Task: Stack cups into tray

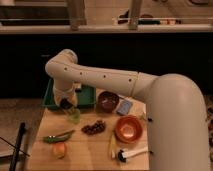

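A small pale yellow-green cup point(74, 116) stands on the wooden table just in front of the dark green tray point(49, 99). The tray lies at the table's back left, partly hidden behind my arm. My gripper point(67, 105) hangs down from the white arm over the tray's front edge, right above and slightly left of the cup. It is well above the cup's rim. I see only one cup.
A dark brown bowl point(107, 101) and a blue packet point(124, 106) lie right of the tray. An orange bowl point(129, 128), grapes point(93, 128), a green pod point(57, 136), an orange fruit point(59, 149), a banana point(112, 145) and a white-handled tool point(131, 154) lie in front.
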